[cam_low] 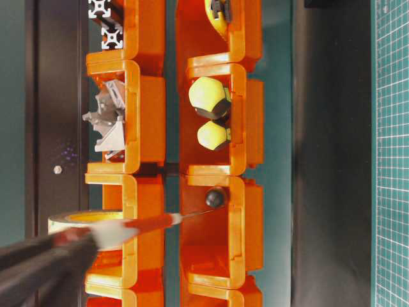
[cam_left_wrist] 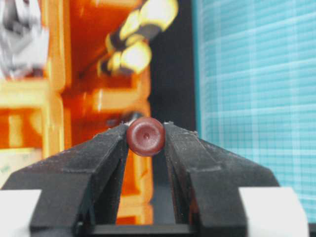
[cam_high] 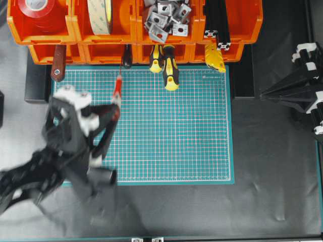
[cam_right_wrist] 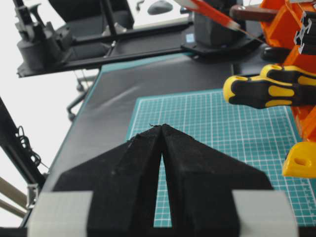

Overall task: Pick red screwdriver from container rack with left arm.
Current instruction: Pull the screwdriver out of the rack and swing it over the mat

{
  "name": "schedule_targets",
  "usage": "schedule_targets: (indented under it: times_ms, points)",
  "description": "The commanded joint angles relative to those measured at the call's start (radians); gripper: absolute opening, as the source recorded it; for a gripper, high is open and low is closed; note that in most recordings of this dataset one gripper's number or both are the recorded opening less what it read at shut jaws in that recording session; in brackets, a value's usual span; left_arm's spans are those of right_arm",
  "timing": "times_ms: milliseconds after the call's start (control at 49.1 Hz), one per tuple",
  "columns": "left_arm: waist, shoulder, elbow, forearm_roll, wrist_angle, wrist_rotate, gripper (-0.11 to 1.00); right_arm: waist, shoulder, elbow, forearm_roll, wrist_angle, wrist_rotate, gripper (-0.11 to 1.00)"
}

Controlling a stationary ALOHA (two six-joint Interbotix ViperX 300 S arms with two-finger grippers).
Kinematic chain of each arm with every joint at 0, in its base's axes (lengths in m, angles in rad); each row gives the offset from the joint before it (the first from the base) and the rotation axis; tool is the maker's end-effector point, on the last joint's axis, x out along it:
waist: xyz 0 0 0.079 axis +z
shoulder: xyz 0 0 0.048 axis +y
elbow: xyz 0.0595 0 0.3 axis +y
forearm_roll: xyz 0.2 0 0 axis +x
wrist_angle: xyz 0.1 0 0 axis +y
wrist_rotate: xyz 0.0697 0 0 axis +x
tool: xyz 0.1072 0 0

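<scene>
The red screwdriver (cam_high: 117,89) hangs over the far left part of the mat, its thin shaft pointing at the front of the container rack (cam_high: 133,25). My left gripper (cam_high: 115,107) is shut on its handle end. In the left wrist view the dark red end cap (cam_left_wrist: 145,136) sits pinched between the two black fingers (cam_left_wrist: 103,153) of the left gripper (cam_left_wrist: 145,129). The table-level view shows the red screwdriver (cam_low: 150,222) tilted shaft-down in front of the orange rack (cam_low: 236,83), shaft tip at a lower bin's rim. My right gripper (cam_right_wrist: 162,126) is shut and empty, off at the right (cam_high: 263,94).
Two yellow-and-black screwdrivers (cam_high: 170,68), a dark handle (cam_high: 126,55) and a brown-red handle (cam_high: 58,63) stick out of the lower bins. Upper bins hold tape rolls (cam_high: 101,15) and metal brackets (cam_high: 164,17). The green cutting mat (cam_high: 166,131) lies in front of the rack.
</scene>
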Motion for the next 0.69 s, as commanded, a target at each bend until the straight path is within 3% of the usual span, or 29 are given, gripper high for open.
schedule_targets:
  times_ms: [0, 183, 305, 509, 672]
  points:
    - [-0.060, -0.005, -0.061, 0.005, 0.009, 0.000, 0.25, 0.002, 0.008, -0.012, 0.005, -0.017, 0.002, 0.00]
    - [-0.152, 0.048, -0.126, 0.005, 0.031, -0.002, 0.25, 0.002, 0.008, -0.012, 0.015, -0.018, 0.005, 0.00]
    - [-0.163, 0.092, -0.147, 0.006, 0.018, 0.003, 0.25, 0.002, 0.003, -0.015, 0.040, -0.015, 0.003, 0.00]
    - [-0.107, 0.124, -0.091, 0.005, -0.120, 0.003, 0.25, 0.002, -0.017, -0.020, 0.058, 0.028, 0.003, 0.00]
    - [-0.051, 0.124, 0.025, 0.005, -0.255, 0.009, 0.25, 0.000, -0.044, -0.037, 0.080, 0.048, 0.003, 0.00]
